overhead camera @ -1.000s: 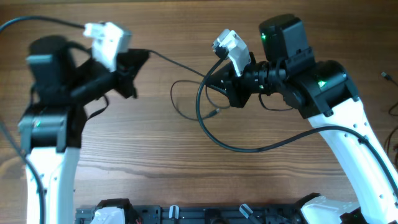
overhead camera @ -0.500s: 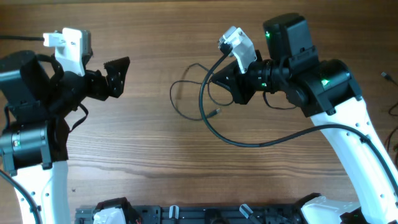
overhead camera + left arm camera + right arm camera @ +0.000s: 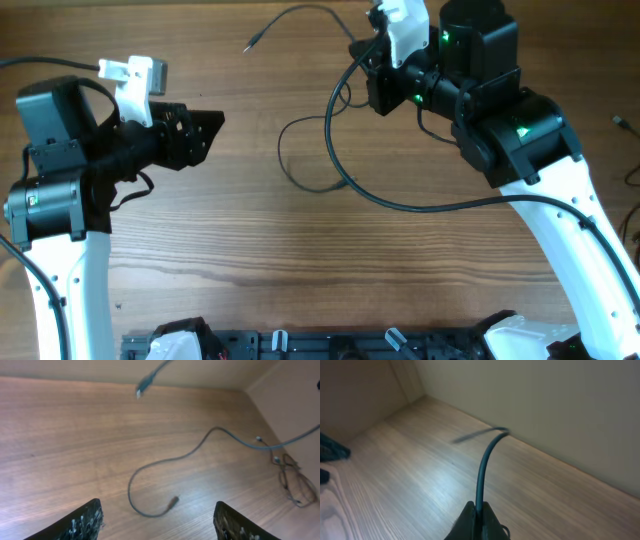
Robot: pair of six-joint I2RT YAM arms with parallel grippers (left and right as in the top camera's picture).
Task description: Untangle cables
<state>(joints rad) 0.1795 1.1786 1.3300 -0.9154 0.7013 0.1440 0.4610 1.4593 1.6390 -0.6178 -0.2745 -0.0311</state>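
My right gripper (image 3: 364, 58) is shut on a thin dark cable (image 3: 300, 9) near the table's far edge. In the right wrist view that cable (image 3: 484, 467) rises from the closed gripper (image 3: 479, 511). Its free plug (image 3: 247, 46) hangs out to the left, and the same plug (image 3: 142, 388) shows blurred at the top of the left wrist view. A second stretch of cable (image 3: 283, 155) lies in a loose curve on the wood and ends in a small plug (image 3: 172, 503). My left gripper (image 3: 208, 132) stands open and empty to the left of it, its fingers (image 3: 90, 519) wide apart.
The right arm's thick black cable (image 3: 345, 185) loops over the table's middle. A small tangle of thin cords (image 3: 296, 482) lies far right, near the table edge (image 3: 628, 130). A black rail (image 3: 330, 345) runs along the front edge.
My left gripper has opened, let go of the cable end and drawn back to the left. My right gripper has carried the cable toward the far edge, its plug end swinging free.
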